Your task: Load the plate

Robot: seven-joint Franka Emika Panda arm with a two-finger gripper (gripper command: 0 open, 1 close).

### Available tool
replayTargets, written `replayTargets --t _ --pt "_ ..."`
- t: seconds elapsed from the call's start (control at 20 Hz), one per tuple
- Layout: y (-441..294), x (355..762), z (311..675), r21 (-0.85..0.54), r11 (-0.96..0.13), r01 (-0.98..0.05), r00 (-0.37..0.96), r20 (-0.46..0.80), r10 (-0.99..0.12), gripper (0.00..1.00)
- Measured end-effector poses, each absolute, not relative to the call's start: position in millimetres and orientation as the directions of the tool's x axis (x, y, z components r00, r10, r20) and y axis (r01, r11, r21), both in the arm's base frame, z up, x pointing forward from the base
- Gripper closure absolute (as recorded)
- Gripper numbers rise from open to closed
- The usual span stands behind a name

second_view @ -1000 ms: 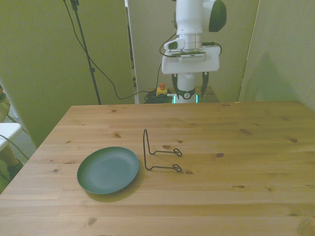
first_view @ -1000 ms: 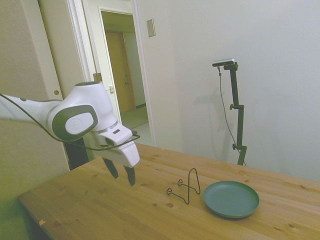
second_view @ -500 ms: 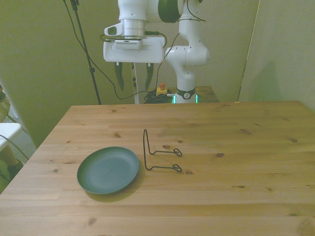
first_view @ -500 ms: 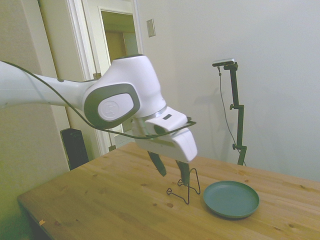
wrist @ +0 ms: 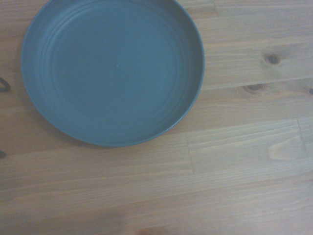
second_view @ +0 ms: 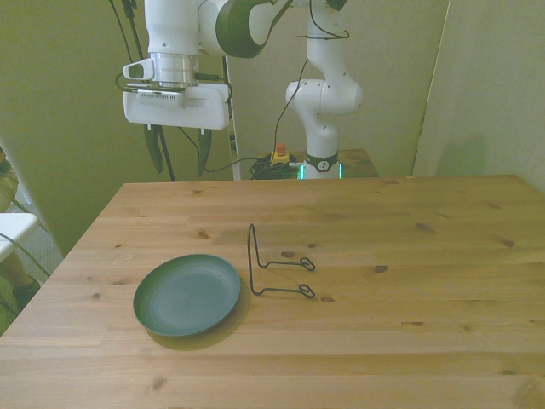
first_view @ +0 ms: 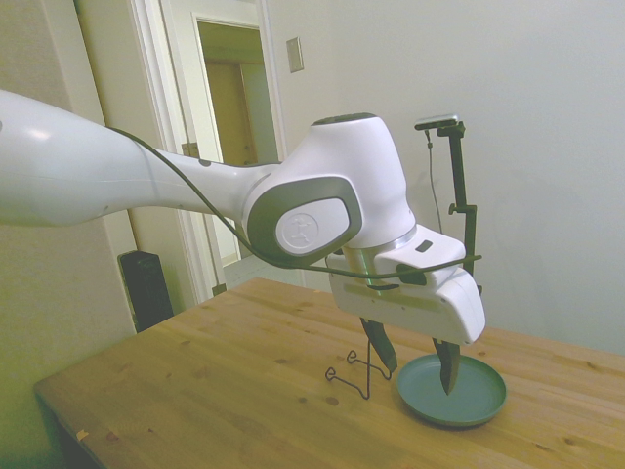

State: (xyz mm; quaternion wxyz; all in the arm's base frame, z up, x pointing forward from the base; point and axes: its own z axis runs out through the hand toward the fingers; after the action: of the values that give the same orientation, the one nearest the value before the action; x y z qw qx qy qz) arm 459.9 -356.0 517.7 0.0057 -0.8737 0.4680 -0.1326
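Observation:
The dark teal-green plate (second_view: 187,294) lies flat on the wooden table, toward the front view's left; it also shows in the side view (first_view: 479,391) and fills much of the wrist view (wrist: 112,68). A thin black wire stand (second_view: 274,268) rests right beside it, also seen in the side view (first_view: 363,369). My gripper (second_view: 178,152) hangs high above the table, over the plate's side, open with nothing between its dark fingers; in the side view the gripper (first_view: 418,360) is in front of the plate.
The wooden table (second_view: 409,273) stretches wide toward the front view's right. A person's clothing shows at the front view's left edge (second_view: 7,183). A white object (second_view: 13,234) sits beside the table's left edge.
The arm has swung from above the table's far middle toward the front view's left, ending short of the plate. The fingers stayed open. Plate and wire stand have not moved.

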Motion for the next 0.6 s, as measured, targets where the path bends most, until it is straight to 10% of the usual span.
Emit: replayTargets --t 0.6 --pt "-492 506 487 -0.212 -0.486 -0.848 0.456 0.177 -0.872 0.0"
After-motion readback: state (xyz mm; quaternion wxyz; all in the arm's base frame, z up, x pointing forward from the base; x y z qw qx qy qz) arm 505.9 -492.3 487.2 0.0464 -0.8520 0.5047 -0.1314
